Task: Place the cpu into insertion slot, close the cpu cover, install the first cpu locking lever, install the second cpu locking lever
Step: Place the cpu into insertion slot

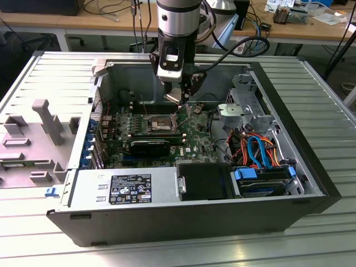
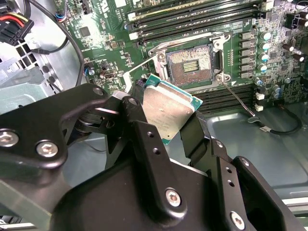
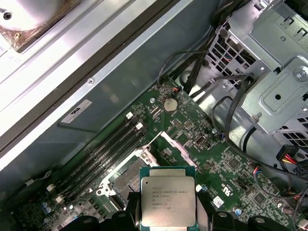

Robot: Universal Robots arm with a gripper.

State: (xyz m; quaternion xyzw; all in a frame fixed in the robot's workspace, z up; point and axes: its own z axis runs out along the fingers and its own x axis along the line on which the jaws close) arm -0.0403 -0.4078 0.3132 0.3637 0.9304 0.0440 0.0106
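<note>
Bright overhead light whitens the ribbed silver metal table (image 1: 328, 233). The black computer case (image 1: 167, 225) is shadowed inside; the flat silver-grey cpu (image 3: 167, 199) gleams

cpu (image 3: 168, 201) lower edge seemingly cut off, insertion slot (image 3: 126, 174) partly hidden behind it, in first wrist view

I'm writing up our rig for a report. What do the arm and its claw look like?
The arm ends in a round silver-grey wrist section above a black body, with a black-and-white box on its front and a thick black cable looping off it. The claw is matte black linkage plates joined by silver screws.
</note>
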